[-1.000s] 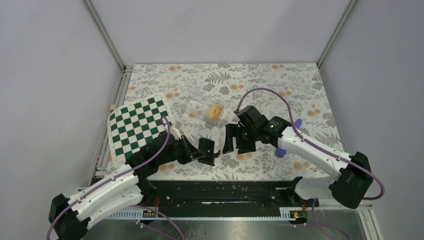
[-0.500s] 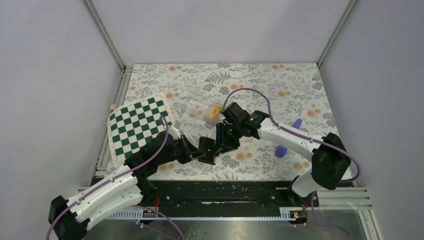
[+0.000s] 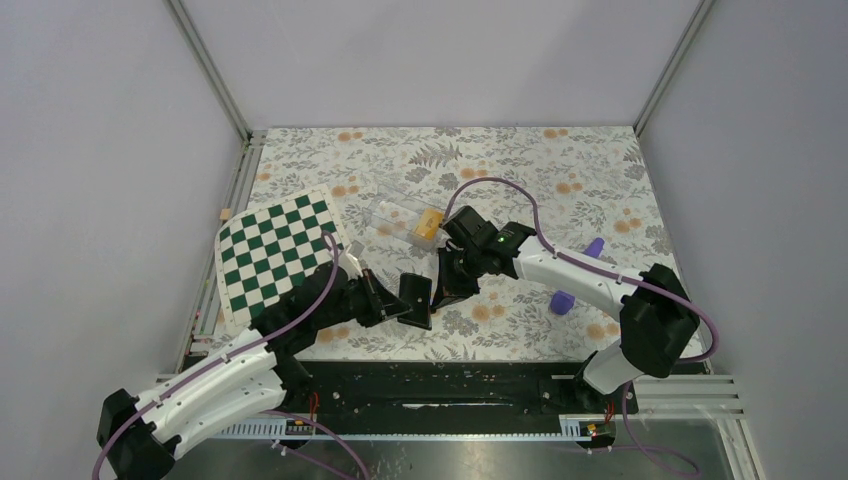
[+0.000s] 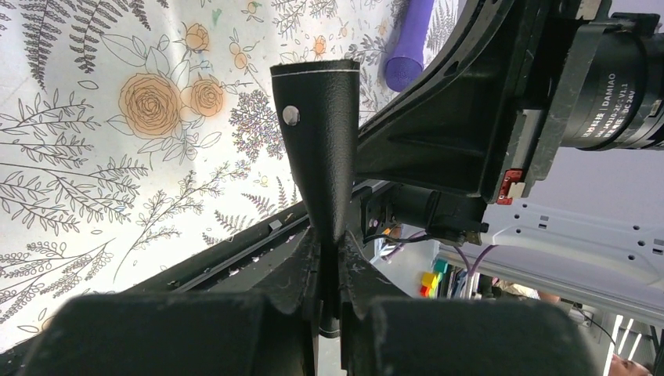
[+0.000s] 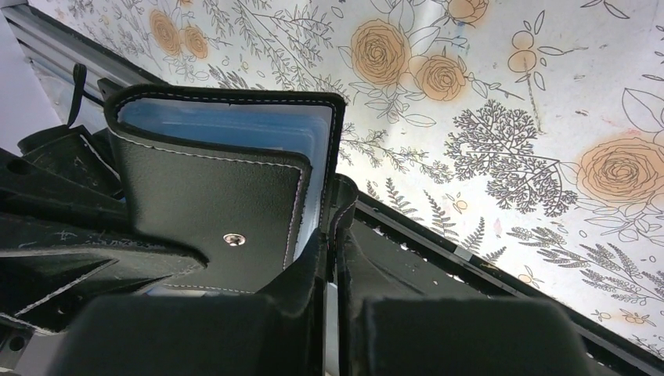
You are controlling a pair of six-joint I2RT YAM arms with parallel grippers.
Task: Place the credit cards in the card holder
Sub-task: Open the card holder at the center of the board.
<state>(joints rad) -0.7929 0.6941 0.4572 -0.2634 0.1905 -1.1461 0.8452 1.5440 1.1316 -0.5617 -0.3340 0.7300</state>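
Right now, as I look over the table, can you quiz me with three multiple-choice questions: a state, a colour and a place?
1. The black wallet is: A lying untouched; B pinched by both the left gripper and the right gripper; C held by one gripper only.
2. The checkered board is: A red and black; B blue and yellow; C green and white.
3. The orange card lies: A in the clear box; B on the board; C inside the wallet.
Answers: B, each wrist view shows a flap clamped; C, plain from above; A, it shows through the box's wall.
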